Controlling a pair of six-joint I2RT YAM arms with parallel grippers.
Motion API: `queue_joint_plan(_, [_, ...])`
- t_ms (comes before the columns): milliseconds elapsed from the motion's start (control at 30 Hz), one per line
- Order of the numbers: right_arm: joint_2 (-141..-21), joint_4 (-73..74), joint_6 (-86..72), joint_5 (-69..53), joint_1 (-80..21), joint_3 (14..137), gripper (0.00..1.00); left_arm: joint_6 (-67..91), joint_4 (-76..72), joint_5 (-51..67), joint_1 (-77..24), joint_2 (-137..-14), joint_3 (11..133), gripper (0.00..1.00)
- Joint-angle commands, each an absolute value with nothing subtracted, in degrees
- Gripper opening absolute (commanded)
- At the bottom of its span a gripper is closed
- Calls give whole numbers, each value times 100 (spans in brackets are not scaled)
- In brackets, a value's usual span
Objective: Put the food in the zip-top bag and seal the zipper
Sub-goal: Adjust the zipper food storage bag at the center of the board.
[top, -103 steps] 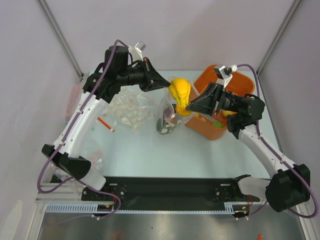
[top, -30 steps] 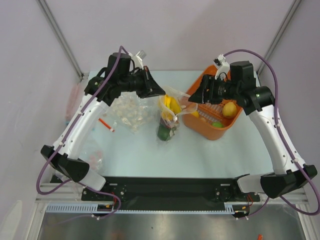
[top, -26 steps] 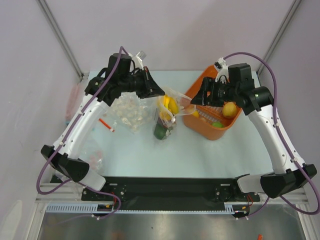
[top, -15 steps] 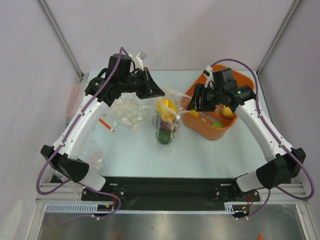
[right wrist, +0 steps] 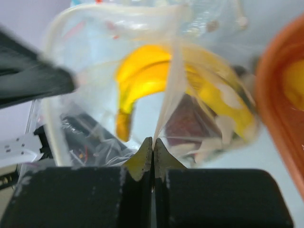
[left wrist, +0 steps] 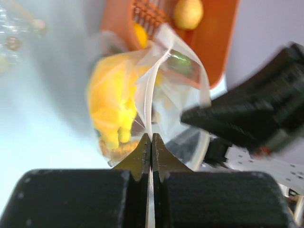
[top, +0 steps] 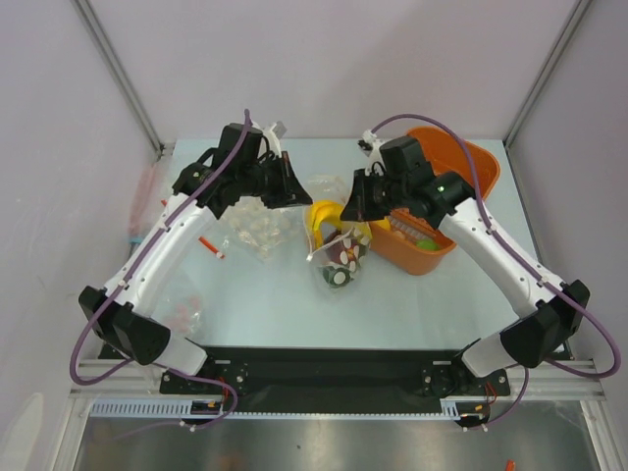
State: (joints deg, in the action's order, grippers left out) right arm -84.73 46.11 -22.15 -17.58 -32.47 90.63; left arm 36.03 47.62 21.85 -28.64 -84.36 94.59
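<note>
The dotted zip-top bag (top: 337, 245) hangs between my two grippers above the table centre. It holds a yellow banana (top: 322, 214), a dark red piece and other food low in it. My left gripper (top: 299, 193) is shut on the bag's left mouth edge (left wrist: 151, 128). My right gripper (top: 351, 201) is shut on the right mouth edge (right wrist: 164, 123). The banana shows through the plastic in both wrist views (left wrist: 111, 102) (right wrist: 142, 71). A lemon (left wrist: 187, 13) lies in the orange basket (top: 461, 186). The zipper strip itself is too blurred to make out.
Plain clear bags (top: 257, 228) lie crumpled on the table left of the dotted bag, with a red strip (top: 208, 243) beside them. More clear plastic (top: 182, 309) lies near the left arm's base. The basket sits at the back right, close behind my right gripper.
My right gripper has left the basket, swung left and closed on the bag's right mouth edge. The bag now hangs between both grippers, shifted slightly toward me.
</note>
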Motion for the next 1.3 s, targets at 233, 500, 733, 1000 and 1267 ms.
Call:
queue_joint_plan(233, [-8464, 3692, -2109, -1863, -3542, 9352, 0, 2681, 5246, 1170, -2883, -8350, 9896, 0])
queue_joint_plan(500, [-8805, 3576, -2338, -1749, -3445, 8482, 7, 2593, 4633, 1482, -2883, -8025, 8592, 0])
queue_joint_plan(733, [-8710, 3507, -2320, -1590, -3375, 8437, 29, 2620, 4034, 1531, -2892, -7884, 8032, 0])
queue_joint_plan(1000, [-8183, 3752, -2321, -1609, -2560, 8718, 64, 2461, 4114, 1485, -2892, -8033, 8403, 0])
queue_joint_plan(1267, [-8454, 4833, -1881, -292, -1512, 9166, 76, 2558, 3674, 1529, -2892, -7849, 8156, 0])
